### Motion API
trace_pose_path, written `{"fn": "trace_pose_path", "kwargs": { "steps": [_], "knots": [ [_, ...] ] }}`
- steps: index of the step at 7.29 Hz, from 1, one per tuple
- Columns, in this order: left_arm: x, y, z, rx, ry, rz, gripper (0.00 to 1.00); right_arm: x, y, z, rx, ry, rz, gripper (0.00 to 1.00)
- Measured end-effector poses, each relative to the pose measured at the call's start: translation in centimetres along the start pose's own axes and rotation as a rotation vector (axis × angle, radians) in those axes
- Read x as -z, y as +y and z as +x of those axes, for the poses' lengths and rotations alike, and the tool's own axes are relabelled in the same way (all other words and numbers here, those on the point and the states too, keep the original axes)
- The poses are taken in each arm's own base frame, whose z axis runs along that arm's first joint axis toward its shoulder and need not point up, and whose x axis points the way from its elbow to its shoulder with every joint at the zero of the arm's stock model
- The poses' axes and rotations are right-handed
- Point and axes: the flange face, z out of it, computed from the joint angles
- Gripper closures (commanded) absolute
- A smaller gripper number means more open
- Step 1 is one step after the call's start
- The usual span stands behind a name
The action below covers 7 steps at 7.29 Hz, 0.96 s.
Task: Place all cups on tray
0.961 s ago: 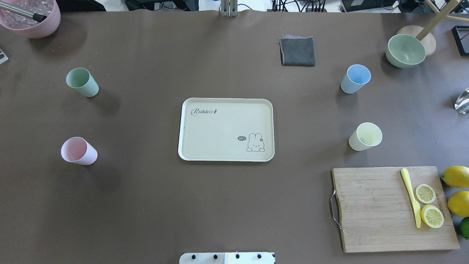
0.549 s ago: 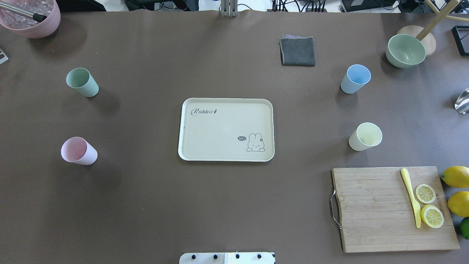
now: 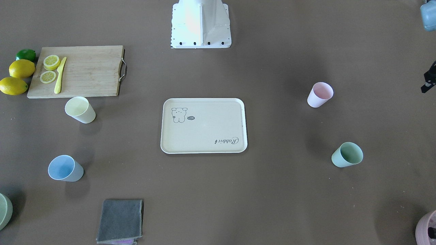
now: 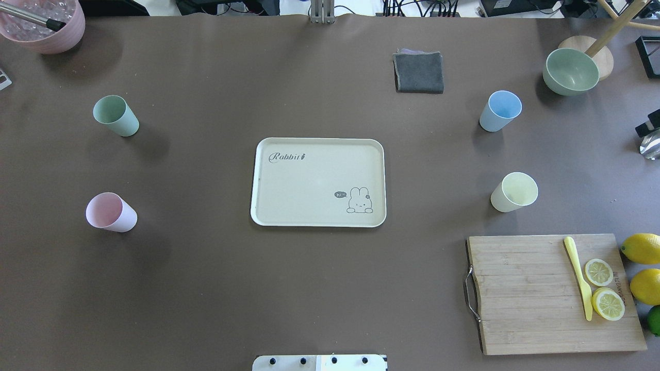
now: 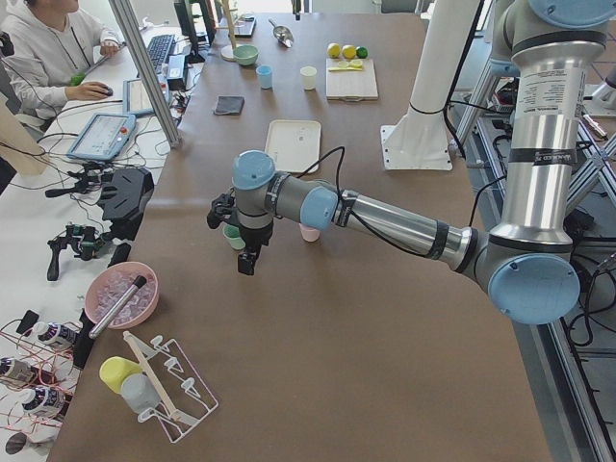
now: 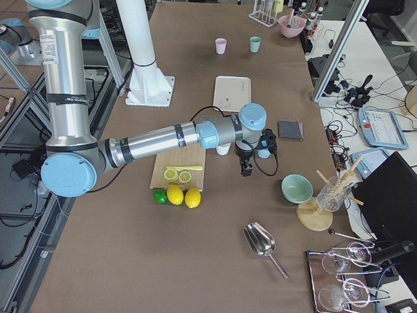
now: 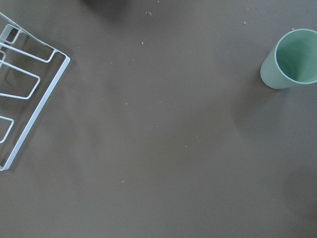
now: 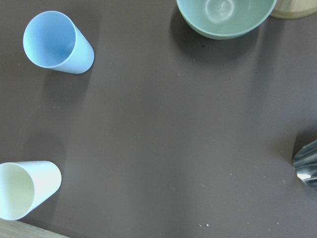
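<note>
The cream tray (image 4: 309, 206) lies empty mid-table, also in the front view (image 3: 204, 136). All four cups stand upright on the table, apart from it: mint green (image 4: 116, 115) and pink (image 4: 111, 212) on the left, light blue (image 4: 499, 111) and pale yellow (image 4: 513, 191) on the right. My left gripper (image 5: 248, 255) hovers beyond the mint cup (image 7: 290, 59), near the table's left end. My right gripper (image 6: 246, 166) hovers right of the blue cup (image 8: 58, 43) and yellow cup (image 8: 25, 190). I cannot tell whether either gripper is open or shut.
A wooden cutting board (image 4: 526, 293) with lemon slices and a yellow knife lies front right, lemons beside it. A grey cloth (image 4: 418, 72), a green bowl (image 4: 571, 71) and a metal scoop (image 4: 650, 141) lie at the back right. A pink pot (image 4: 44, 26) and a wire rack (image 7: 20, 99) are at the far left.
A dark part of my right gripper has come into the overhead view at the right edge. The cups and tray have not moved.
</note>
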Motion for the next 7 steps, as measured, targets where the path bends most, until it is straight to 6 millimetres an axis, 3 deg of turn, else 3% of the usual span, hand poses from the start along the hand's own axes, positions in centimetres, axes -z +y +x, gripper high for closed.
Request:
{"fn": "trace_pose_path", "kwargs": {
  "steps": [3, 5, 6, 7],
  "knots": [
    [-3.4, -1.2, 7.4, 0.09, 0.058, 0.005, 0.02, -6.8, 0.0, -7.3, -0.057, 0.013, 0.013, 0.04],
    [-4.0, -1.7, 9.2, 0.099, 0.072, -0.001, 0.02, -10.4, 0.8, -10.7, -0.057, 0.025, -0.008, 0.06],
    [-4.0, -1.9, 9.5, 0.101, 0.074, 0.001, 0.02, -11.6, 1.3, -11.7, -0.051, 0.026, -0.026, 0.12],
    [-3.9, -2.2, 9.8, 0.106, 0.076, 0.005, 0.02, -12.5, 1.7, -12.4, -0.048, 0.027, -0.041, 0.25]
  ]
}}
